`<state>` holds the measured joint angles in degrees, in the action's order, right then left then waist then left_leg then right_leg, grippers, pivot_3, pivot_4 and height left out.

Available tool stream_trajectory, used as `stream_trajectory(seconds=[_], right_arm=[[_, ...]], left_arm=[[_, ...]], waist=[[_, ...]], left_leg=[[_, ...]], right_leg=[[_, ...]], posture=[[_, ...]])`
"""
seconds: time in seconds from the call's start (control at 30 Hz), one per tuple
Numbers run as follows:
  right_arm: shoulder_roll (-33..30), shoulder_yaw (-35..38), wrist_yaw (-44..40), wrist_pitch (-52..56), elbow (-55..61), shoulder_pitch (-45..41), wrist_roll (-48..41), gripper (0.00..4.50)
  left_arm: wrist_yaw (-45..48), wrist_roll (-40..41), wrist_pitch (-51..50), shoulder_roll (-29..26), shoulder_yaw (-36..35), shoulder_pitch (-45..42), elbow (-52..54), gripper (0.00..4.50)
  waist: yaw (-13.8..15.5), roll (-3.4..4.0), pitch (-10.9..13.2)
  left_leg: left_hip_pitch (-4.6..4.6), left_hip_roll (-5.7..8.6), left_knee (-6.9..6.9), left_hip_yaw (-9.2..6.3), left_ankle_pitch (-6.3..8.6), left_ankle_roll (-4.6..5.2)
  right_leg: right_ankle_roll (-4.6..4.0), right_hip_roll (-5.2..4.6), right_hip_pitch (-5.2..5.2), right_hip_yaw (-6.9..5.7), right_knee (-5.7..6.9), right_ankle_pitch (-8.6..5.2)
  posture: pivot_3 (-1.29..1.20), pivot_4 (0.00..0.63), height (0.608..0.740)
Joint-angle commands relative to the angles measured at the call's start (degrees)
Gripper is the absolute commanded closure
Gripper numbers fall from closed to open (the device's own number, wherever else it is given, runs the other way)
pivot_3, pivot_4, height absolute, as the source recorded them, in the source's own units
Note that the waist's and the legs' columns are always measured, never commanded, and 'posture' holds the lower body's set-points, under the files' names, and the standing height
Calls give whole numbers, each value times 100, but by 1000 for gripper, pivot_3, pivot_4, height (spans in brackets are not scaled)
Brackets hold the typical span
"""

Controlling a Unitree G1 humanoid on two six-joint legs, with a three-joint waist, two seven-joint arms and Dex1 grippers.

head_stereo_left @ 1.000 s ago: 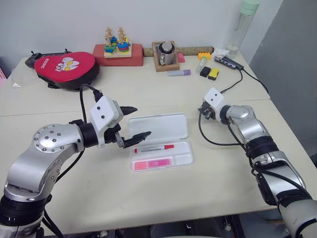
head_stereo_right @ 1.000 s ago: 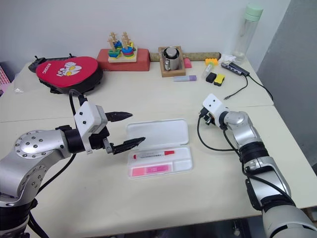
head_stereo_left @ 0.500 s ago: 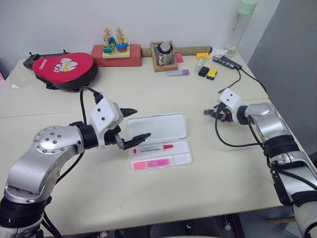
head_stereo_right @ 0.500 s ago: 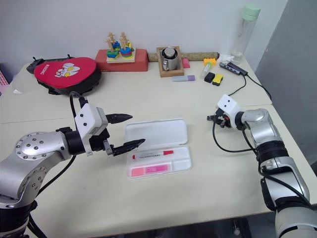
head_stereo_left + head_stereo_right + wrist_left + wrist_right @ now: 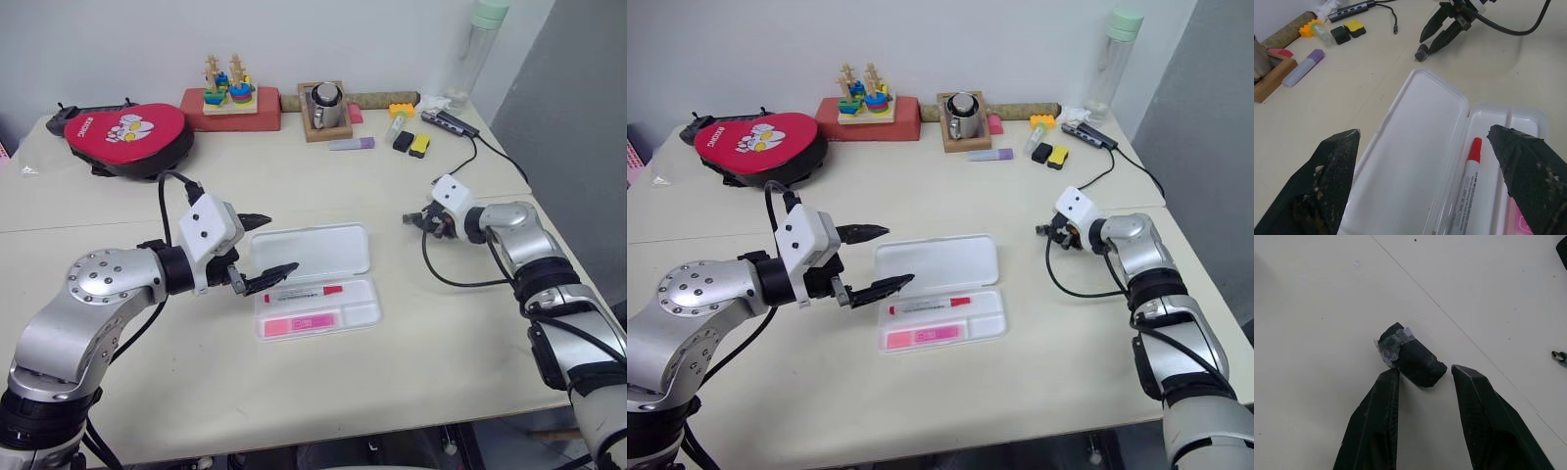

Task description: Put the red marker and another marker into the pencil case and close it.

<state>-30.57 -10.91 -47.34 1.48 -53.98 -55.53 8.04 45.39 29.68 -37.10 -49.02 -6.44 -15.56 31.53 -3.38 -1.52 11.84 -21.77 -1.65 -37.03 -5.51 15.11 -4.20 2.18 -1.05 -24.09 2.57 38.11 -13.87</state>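
Both markers lie in the open pencil case (image 5: 318,279); my wide-open, empty left end effector (image 5: 260,247) hovers beside its lid, which I should fold shut squarely.

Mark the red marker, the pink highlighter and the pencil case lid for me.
red marker (image 5: 304,292), left eye view, mid-barrel.
pink highlighter (image 5: 300,324), left eye view, centre of its body.
pencil case (image 5: 315,250), left eye view, bare inside of the open lid.

Red marker (image 5: 1465,183) tail and pink highlighter (image 5: 1522,220) cut off, left wrist view.
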Motion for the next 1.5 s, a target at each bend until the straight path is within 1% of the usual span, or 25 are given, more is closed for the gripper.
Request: stream_trajectory(seconds=[0.03, 0.3, 0.57, 0.87, 0.97, 1.07, 1.17, 1.23, 1.5], right_arm=[[-29, 27, -34, -263, -218, -252, 72, 2747], [63, -17, -248, -482, -607, -357, 148, 2747], [173, -8, -113, -692, -898, -486, 238, 2747], [161, -55, -30, -870, -1104, -543, 378, 2747], [145, -51, -236, -844, -1080, -500, 372, 2747], [131, -41, -320, -846, -1043, -448, 381, 3253], [135, -31, -340, -855, -1033, -435, 384, 3920], [127, -26, -357, -849, -1018, -427, 382, 4182], [43, -40, -599, -783, -846, -349, 361, 4302]], left_arm=[[-72, 32, 10, 0, -119, -18, 205, 32], [-120, 43, 18, 12, -85, -40, 198, 32], [-138, 59, -1, 3, -86, -11, 228, 32], [-138, 77, -13, -3, -98, 18, 257, 32], [-142, 82, -20, -4, -106, 42, 277, 32], [-150, 78, -21, 11, -88, 29, 269, 0], [-145, 68, -14, 20, -61, 3, 247, 0], [-142, 73, -19, 15, -66, 4, 253, 0], [-143, 78, -22, 11, -80, 18, 268, 0]], waist=[[-1, 0, 0], [-4, 0, 0], [-27, 0, 0], [-37, 0, 0], [-36, 0, 0], [-36, 0, 0], [-37, 0, -1], [-40, 0, -1], [-40, 0, -1]], left_leg=[[0, 0, 0, 0, 0, 0], [1, 0, 0, 0, 0, 0], [6, 0, 0, 1, 0, 0], [7, 0, -1, 1, 0, 0], [7, 0, -2, 1, 0, 0], [7, 0, -1, 1, 0, 0], [7, 0, -1, 1, 0, 0], [9, 0, -1, 2, 0, 0], [10, 0, 0, 1, 0, 0]], right_leg=[[0, 0, 0, 0, 0, 0], [0, 0, 0, 1, 2, 0], [0, 0, 1, 2, 6, 0], [0, 0, 2, 4, 8, 0], [0, 0, 2, 4, 8, 0], [0, 0, 2, 3, 8, 0], [0, 0, 2, 3, 8, 0], [0, 0, 2, 4, 8, 0], [0, 0, 3, 3, 10, 0]], posture=[[0, 150, 740], [0, 150, 740], [0, 150, 740], [0, 150, 740], [0, 150, 740], [0, 150, 740], [0, 150, 740], [0, 150, 740], [0, 150, 740]])
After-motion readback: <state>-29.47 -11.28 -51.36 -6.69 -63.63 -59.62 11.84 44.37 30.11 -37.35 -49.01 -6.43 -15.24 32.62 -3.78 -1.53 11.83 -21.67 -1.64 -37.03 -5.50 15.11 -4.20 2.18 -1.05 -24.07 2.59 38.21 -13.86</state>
